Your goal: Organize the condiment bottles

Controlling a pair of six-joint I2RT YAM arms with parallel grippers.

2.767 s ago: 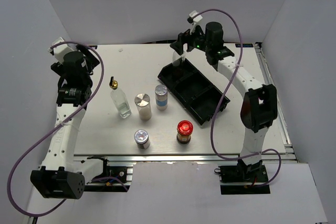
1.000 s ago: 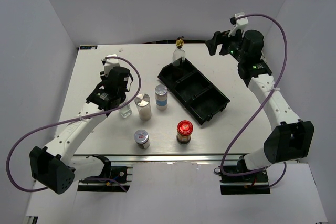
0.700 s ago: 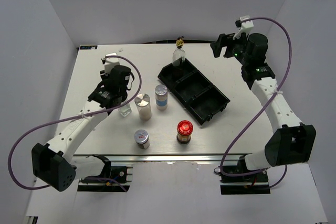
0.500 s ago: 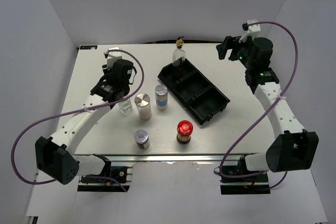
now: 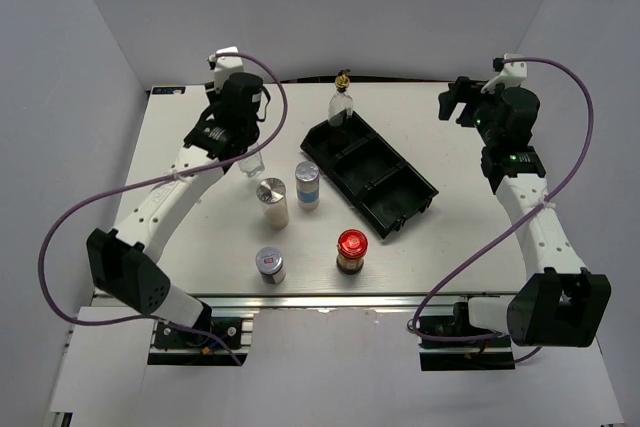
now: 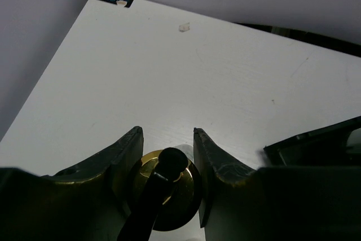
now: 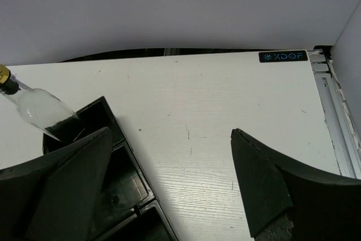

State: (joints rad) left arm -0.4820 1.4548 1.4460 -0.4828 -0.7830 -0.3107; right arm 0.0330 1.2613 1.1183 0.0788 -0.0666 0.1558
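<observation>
White worktop [image 5: 310, 257] under grey walls is pictured with the sorting partly done: one clear glass bottle [image 5: 342, 107] is already stood in the far compartment of the black tray [image 5: 372, 169], and a second glass bottle [image 6: 183, 189] is now being carried. Within the last second it has been taken from its spot beside the tall silver-capped shaker [image 5: 272, 202] and moved toward the far side, so its transfer is judged to be under way. The left tool [image 6: 168, 139] is clamped on its neck, one finger on each side of the gold spout, the body hanging below. The right tool [image 5: 460, 105] has been drawn back from the tray to the far right corner, jaws spread wide and holding nothing. The blue-labelled shaker [image 5: 308, 185], the small silver-capped jar [image 5: 270, 262] and the red-lidded jar [image 5: 351, 252] are left standing outside the tray.
</observation>
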